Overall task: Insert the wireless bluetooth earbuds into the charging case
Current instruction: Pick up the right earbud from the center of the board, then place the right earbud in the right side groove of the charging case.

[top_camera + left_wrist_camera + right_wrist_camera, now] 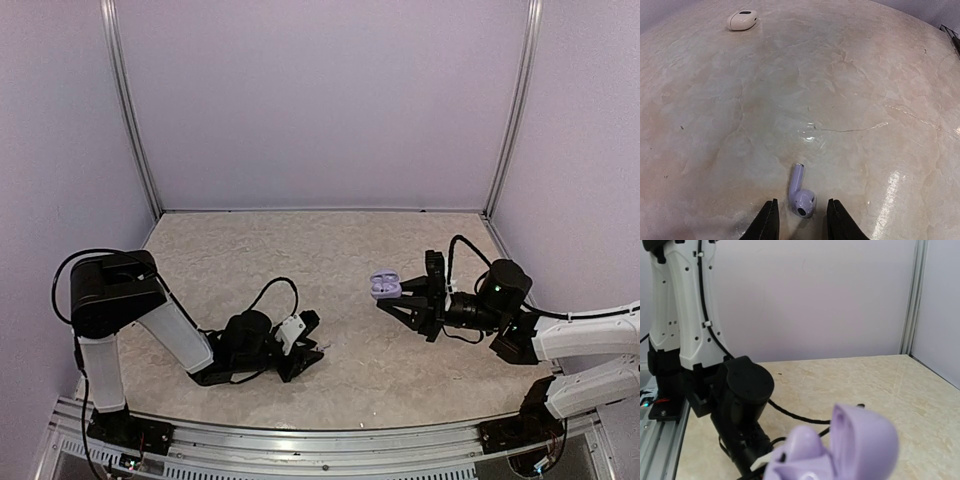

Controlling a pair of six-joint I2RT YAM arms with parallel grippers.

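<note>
A lilac earbud [801,192] lies on the table, stem pointing away. My left gripper [801,222] is open, low over the table, one fingertip on each side of the bud's head and not touching it. In the top view the left gripper [303,348] partly hides that bud. My right gripper [396,298] is shut on the open lilac charging case [385,285] and holds it above the table, lid up. The case [840,450] fills the bottom of the right wrist view, blurred, hiding the fingers. The white earbuds are not in view.
A white charging case [742,20] lies shut on the table far ahead of the left gripper. The left arm [740,405] and its cable lie just beyond the lilac case. Walls and metal posts [512,110] close the back and sides.
</note>
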